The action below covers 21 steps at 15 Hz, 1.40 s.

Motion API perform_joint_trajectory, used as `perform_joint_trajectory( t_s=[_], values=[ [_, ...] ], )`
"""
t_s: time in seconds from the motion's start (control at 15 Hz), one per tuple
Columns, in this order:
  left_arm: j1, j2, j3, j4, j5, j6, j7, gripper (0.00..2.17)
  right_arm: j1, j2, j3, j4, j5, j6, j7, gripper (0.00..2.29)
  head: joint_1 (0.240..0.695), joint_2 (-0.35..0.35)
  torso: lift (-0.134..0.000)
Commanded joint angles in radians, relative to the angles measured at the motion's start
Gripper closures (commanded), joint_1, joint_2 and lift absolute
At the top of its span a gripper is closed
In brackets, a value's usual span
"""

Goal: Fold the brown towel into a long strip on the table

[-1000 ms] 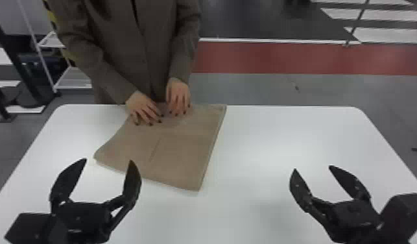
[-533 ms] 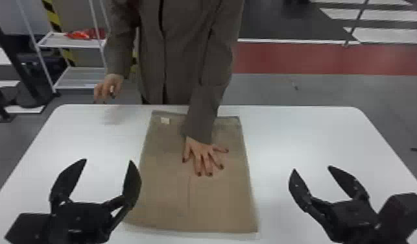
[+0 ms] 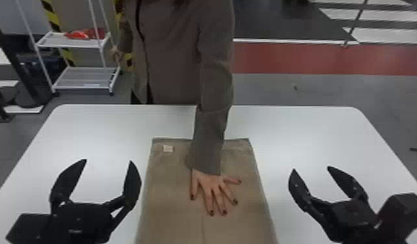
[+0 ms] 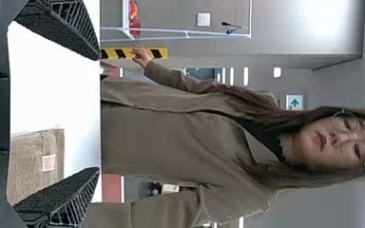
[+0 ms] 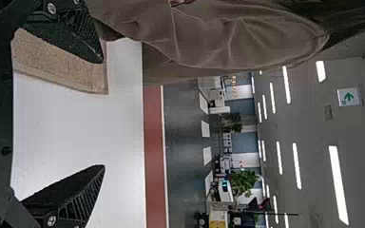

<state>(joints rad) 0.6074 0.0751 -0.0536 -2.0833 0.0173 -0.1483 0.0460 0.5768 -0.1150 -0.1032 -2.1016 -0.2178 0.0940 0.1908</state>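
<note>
The left gripper, black with two flat fingers (image 3: 108, 160), is released, its fingers spread wide apart. The right gripper, of the same black make (image 3: 311, 168), is released too, its fingers well parted. The brown cloth towel (image 3: 172, 194) lies flat between the two grippers on the white table with rounded corners (image 3: 314, 136), its near part running out of the head view's bottom edge. Its left side is just beside the left gripper's inner finger; its right side is a little farther from the right gripper. A small white label (image 3: 168, 148) sits near the towel's far edge, ahead of the left gripper and to its right. A person's hand with dark nails (image 3: 214, 188) rests palm down on the towel, fingers spread, between the grippers. Past the table's far edge, ahead of the left gripper, stands a white wire shelf (image 3: 84, 78).
</note>
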Motion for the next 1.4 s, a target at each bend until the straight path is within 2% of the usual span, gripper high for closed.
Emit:
perform_joint_trajectory(
  t_s=[0.0,1.0,1.2,1.33],
  values=[
    [0.002,0.0,0.0,0.0,0.0,-0.003,0.0,0.04,0.0,0.0,-0.001,0.0,0.0,0.0,-0.001,0.1,0.695,-0.046,-0.112],
    [-0.006,0.0,-0.003,0.008,0.001,-0.006,0.0,0.04,-0.005,-0.002,0.0,-0.002,0.006,-0.003,-0.001,0.1,0.695,-0.049,-0.112],
    [-0.081,0.0,-0.011,0.077,0.015,0.016,-0.017,0.04,-0.038,0.003,0.004,0.031,0.018,0.0,-0.001,0.1,0.695,-0.049,-0.112],
    [-0.198,0.0,-0.025,0.166,0.027,0.08,-0.04,0.04,-0.058,0.005,0.008,0.049,0.031,0.01,-0.001,0.1,0.695,-0.053,-0.112]
  ],
)
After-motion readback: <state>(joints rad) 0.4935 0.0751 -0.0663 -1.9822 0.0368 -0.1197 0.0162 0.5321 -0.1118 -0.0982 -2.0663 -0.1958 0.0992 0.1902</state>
